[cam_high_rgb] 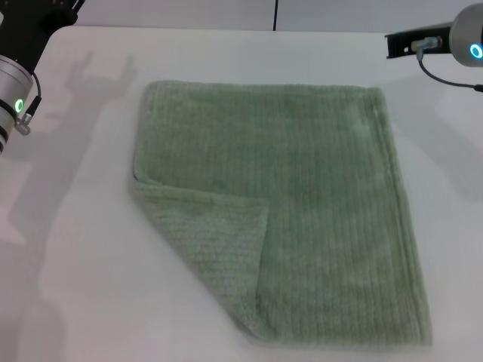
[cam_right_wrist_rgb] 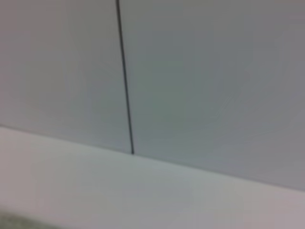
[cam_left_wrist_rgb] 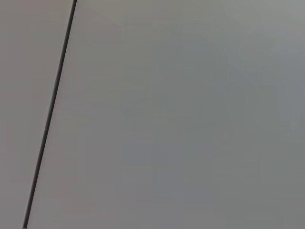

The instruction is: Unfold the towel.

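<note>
In the head view, you see the pale sage-green ribbed terry towel (cam_high_rgb: 302,204) lying flat on the white worktop (cam_high_rgb: 75,286), between your two arms and nearer the camera than either. It is spread almost fully; only one corner flap (cam_high_rgb: 219,249), on the side towards your left arm, is turned over onto the cloth. That flap is what I judge is left: lift it and lay it outward. The left pincer is not in view here; only the left arm's wrist (cam_high_rgb: 11,94), with its green light, shows at the edge, well apart from the towel. The right arm's wrist (cam_high_rgb: 453,38) sits at the far right, also well apart from the cloth, touching nothing; its pincer is in view, shut.

In the left wrist view, you get only a plain grey wall with a dark seam (cam_left_wrist_rgb: 50,114); no pincer, no towel.

In the right wrist view, the same grey wall and seam (cam_right_wrist_rgb: 125,81) stand above the worktop; a sliver of green shows at one corner, probably the towel.
</note>
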`<state>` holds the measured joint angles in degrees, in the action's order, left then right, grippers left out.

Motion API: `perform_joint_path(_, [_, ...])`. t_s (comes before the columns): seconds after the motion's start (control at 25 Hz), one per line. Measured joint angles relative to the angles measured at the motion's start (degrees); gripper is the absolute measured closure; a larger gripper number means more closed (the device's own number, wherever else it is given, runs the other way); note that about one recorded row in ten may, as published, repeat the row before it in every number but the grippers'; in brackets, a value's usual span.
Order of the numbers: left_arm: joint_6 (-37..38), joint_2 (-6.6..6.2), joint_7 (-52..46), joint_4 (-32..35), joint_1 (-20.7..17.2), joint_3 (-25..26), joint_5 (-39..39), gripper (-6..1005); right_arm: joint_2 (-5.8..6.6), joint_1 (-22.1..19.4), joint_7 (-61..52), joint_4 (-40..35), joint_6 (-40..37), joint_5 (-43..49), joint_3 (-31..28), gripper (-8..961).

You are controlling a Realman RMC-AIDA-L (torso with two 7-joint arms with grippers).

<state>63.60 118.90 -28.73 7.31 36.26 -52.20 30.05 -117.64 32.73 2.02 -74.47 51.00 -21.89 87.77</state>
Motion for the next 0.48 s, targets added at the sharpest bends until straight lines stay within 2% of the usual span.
perform_joint_path(0.08, [0.63, 0.01, 0.0, 0.0, -0.12, 0.0, 0.01, 193, 0.12, 0.87, 3.21, 0.06, 4.12, -2.91, -2.31, 954])
perform_joint_path(0.48, [1.19, 0.02, 0.0, -0.02, -0.23, 0.0, 0.01, 193, 0.69, 4.56, 9.24, 3.73, 12.88, -5.46, -6.33, 954])
